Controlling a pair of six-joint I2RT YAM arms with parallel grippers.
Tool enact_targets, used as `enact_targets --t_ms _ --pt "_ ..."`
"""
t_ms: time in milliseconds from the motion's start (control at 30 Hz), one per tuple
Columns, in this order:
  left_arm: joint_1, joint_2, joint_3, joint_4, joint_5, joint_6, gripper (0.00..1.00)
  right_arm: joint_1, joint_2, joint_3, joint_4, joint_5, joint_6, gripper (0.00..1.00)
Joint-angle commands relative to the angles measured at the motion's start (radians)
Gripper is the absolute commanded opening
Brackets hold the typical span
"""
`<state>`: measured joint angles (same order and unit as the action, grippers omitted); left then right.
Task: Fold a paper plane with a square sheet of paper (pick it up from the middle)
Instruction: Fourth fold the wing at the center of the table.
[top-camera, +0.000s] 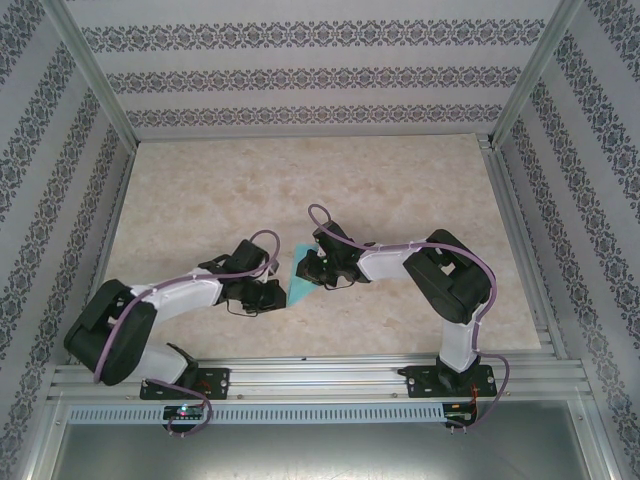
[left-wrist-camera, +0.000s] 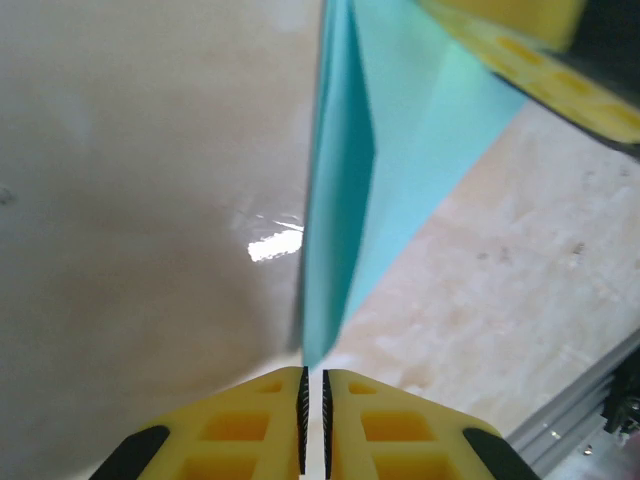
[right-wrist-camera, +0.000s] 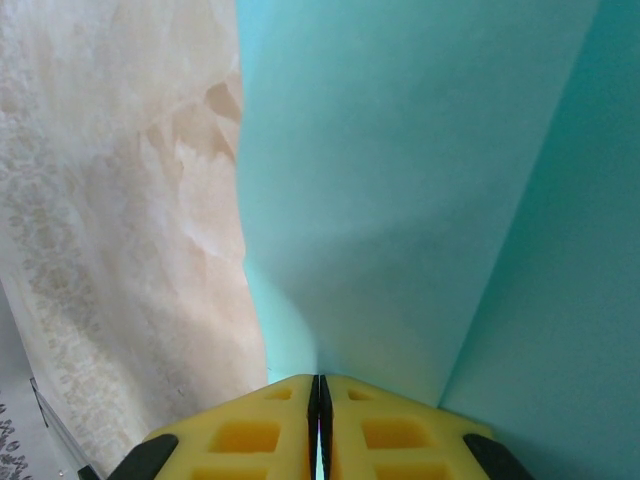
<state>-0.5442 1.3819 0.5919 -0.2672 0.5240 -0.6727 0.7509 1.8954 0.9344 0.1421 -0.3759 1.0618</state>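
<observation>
The square sheet of paper (top-camera: 299, 281) is turquoise and folded into a pointed shape, resting between the two arms on the table's near middle. My right gripper (top-camera: 318, 270) is shut on it. In the right wrist view the paper (right-wrist-camera: 400, 200) runs up from between the closed yellow fingertips of that gripper (right-wrist-camera: 319, 378). In the left wrist view the paper (left-wrist-camera: 345, 180) stands edge-on, its lower point ending right at my left gripper (left-wrist-camera: 313, 372). Those jaws are shut to a thin slit with only pale table showing through. A yellow finger (left-wrist-camera: 520, 50) of the right gripper sits at the top right.
The beige marbled table (top-camera: 300, 180) stretches away behind the arms. Patterned walls and aluminium posts (top-camera: 95, 70) close it in on three sides. A metal rail (top-camera: 320, 375) carrying the arm bases runs along the near edge.
</observation>
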Motion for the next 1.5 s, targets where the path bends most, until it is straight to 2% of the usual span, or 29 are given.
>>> enact_targets --t_ms 0,100,333,433,633,800,1033,1167,1267,1367,1467 --pt "-0.010 -0.057 0.027 -0.056 -0.009 0.004 0.17 0.012 0.067 -0.022 -0.125 0.048 -0.024 0.13" --pt "-0.010 -0.041 0.058 0.001 0.031 -0.012 0.19 0.012 0.068 -0.021 -0.124 0.047 -0.023 0.13" --pt "-0.013 0.130 0.112 0.170 0.150 -0.059 0.21 0.012 0.070 -0.020 -0.127 0.046 -0.021 0.12" --pt "-0.013 0.192 0.111 0.173 0.160 -0.060 0.21 0.013 0.073 -0.019 -0.127 0.045 -0.020 0.13" --pt "-0.013 0.250 0.057 0.059 0.052 -0.039 0.19 0.013 0.067 -0.020 -0.136 0.048 -0.024 0.13" --pt "-0.013 0.193 -0.033 0.057 0.034 -0.060 0.17 0.012 0.061 -0.025 -0.142 0.052 -0.028 0.13" --pt "-0.013 0.067 -0.076 -0.038 0.006 -0.058 0.17 0.012 0.064 -0.025 -0.142 0.052 -0.023 0.13" --pt "-0.014 -0.065 -0.100 -0.071 -0.010 -0.075 0.17 0.015 0.057 -0.028 -0.141 0.061 -0.014 0.13" --pt "-0.008 -0.185 -0.097 -0.102 -0.067 -0.098 0.18 0.024 0.044 -0.037 -0.138 0.081 0.008 0.13" --pt "-0.001 -0.243 -0.081 -0.061 -0.063 -0.134 0.21 0.041 0.026 -0.061 -0.108 0.103 0.055 0.12" --pt "0.001 -0.211 -0.041 0.014 -0.027 -0.156 0.21 0.057 0.009 -0.077 -0.082 0.119 0.088 0.13"
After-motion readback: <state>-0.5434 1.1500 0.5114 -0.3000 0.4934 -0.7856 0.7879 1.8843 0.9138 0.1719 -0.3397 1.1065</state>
